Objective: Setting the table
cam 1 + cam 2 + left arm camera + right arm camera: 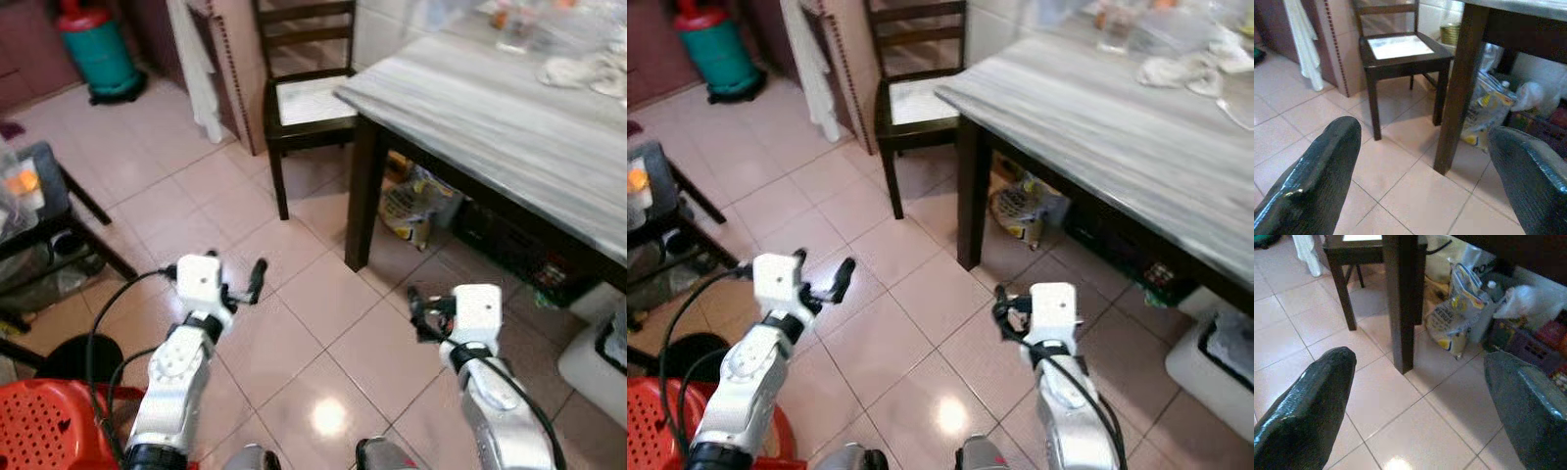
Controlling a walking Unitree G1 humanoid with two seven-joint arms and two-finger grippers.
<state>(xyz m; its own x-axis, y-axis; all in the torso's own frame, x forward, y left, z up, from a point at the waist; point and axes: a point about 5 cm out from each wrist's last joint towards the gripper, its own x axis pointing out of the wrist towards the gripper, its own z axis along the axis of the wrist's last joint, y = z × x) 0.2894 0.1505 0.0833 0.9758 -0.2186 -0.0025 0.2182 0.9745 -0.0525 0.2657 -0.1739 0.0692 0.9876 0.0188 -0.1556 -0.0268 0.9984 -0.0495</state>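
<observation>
Both grippers hovering well above floor tiles, left gripper (242, 284) and right gripper (423, 315) spread wide, carrying nothing | table (470, 108) lying ahead and right | right arm sitting nearer.

Green gas cyl. (99, 51) far corner, white towel (195, 69) hanging, red stool (54, 426) nr bottom

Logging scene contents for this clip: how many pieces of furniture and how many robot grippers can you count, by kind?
Tables: 1, the grey-topped table
Chairs: 1, the dark wooden chair at the table's corner
Red stools: 1, the red stool by the left arm
Dark seats: 1, the dark seat at the left edge
Grippers: 2, the left gripper and the right gripper, both open over the floor tiles
Total: 6
</observation>
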